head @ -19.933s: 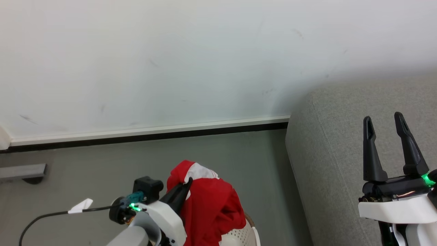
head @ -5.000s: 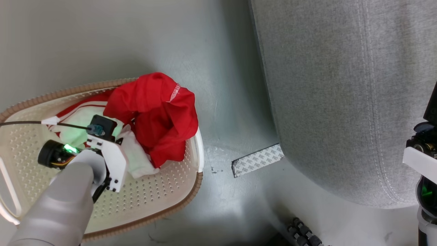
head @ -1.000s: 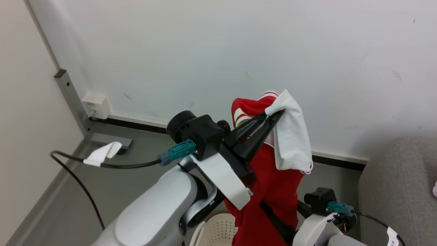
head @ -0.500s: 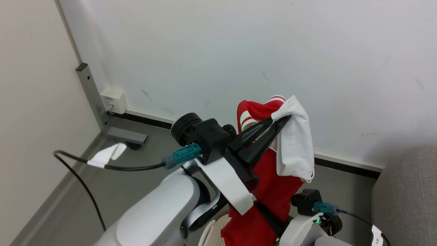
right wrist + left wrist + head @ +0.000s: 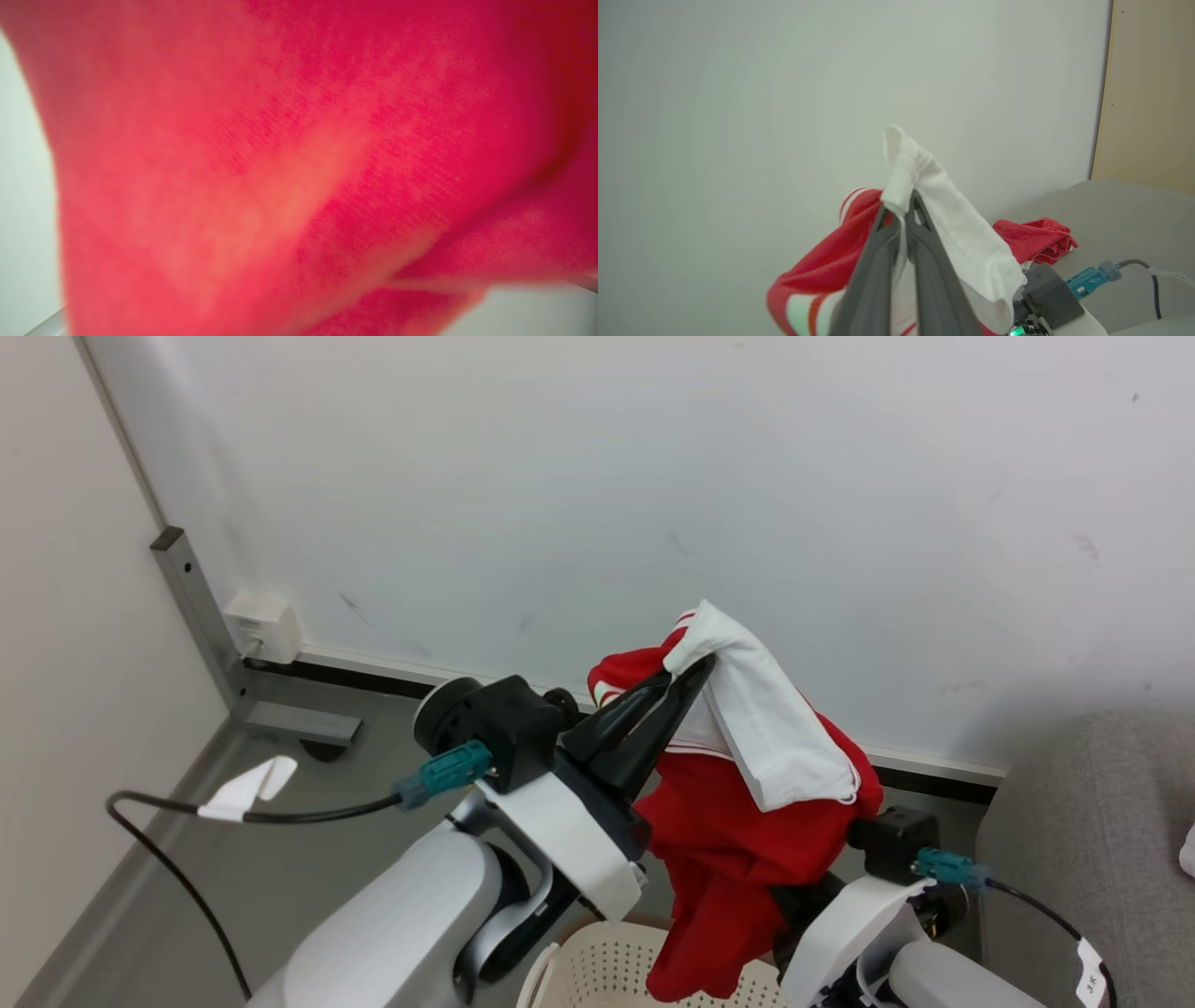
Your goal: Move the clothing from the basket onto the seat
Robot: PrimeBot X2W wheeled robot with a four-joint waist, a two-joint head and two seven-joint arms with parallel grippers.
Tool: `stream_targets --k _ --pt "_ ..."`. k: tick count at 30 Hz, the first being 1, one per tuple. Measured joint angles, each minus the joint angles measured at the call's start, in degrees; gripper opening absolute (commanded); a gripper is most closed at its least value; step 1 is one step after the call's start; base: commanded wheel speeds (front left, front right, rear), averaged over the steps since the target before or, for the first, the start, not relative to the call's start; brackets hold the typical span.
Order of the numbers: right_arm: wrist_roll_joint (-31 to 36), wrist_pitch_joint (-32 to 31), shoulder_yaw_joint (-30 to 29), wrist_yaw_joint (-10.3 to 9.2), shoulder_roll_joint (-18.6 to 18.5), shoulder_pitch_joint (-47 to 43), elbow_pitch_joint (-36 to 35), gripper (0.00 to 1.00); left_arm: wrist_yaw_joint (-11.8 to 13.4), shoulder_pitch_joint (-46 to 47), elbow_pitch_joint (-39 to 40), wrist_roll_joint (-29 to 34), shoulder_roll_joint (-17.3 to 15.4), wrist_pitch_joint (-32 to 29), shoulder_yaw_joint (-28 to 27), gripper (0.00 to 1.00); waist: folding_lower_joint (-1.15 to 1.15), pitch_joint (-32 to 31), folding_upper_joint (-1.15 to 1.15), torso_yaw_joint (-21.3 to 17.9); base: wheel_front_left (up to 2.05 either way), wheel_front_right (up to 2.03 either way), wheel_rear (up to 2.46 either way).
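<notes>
step: lift-out, mid-carry | clothing held high over basket | left fingers clenched on white cuff, right fingers clenched in red folds | next: swing right of basket over seat, release

Head view was bright and evenly lit; light was diffuse and shadows soft. Wall read clean pale grey, shading a bit darker toward the seat. Focus was sharp there. Left wrist view was softer: my left fingers sat close to the lens and blurred toward the bottom edge, with a green status light glowing beside them. Right wrist view was badly out of focus: the clothing lay close to the lens as a red smear, with faint weave texture mid-frame and a washed-out orange patch.
</notes>
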State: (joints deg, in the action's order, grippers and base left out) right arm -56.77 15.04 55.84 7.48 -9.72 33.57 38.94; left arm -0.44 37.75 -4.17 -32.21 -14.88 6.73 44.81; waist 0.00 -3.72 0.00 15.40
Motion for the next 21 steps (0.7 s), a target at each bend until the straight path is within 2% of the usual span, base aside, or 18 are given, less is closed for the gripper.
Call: stream_targets --k 8,16,17,18,19,21 --pt "5.2 0.0 -11.24 0.0 -2.8 -3.6 -4.08 0.0 1.24 -2.91 -0.93 -0.23 -2.41 1.11 -0.82 0.0 0.0 0.03 0.0 -1.88 0.0 0.0 0.0" --pt "10.43 0.0 -21.34 0.0 -4.13 -6.6 -9.14 0.0 1.0 -5.89 -1.19 -0.89 -2.43 1.26 1.21 0.0 0.0 0.22 0.0 -4.25 0.0 0.0 0.0" --pt "11.01 0.0 -22.23 0.0 -4.15 -6.79 -9.57 0.0 1.01 -6.33 -1.27 -1.09 -2.26 1.36 1.4 0.09 0.0 0.28 0.0 -4.7 0.0 0.0 0.0" --pt "11.32 0.0 -23.08 0.0 -4.13 -6.84 -10.13 0.0 1.02 -6.72 -1.42 -1.14 -2.09 1.44 1.62 0.8 0.0 0.36 0.0 -5.17 0.0 0.0 0.0" --pt "11.65 0.0 -23.88 0.0 -4.16 -6.85 -10.72 0.0 1.02 -7.02 -1.56 -1.14 -1.92 1.45 1.9 1.0 0.0 0.44 0.0 -5.65 0.0 0.0 0.0" --pt "12.55 0.0 -25.26 0.0 -4.21 -6.86 -11.8 0.0 0.99 -7.54 -1.65 -1.37 -1.63 1.81 2.19 1.0 0.0 0.63 0.0 -6.68 0.0 0.0 0.0"
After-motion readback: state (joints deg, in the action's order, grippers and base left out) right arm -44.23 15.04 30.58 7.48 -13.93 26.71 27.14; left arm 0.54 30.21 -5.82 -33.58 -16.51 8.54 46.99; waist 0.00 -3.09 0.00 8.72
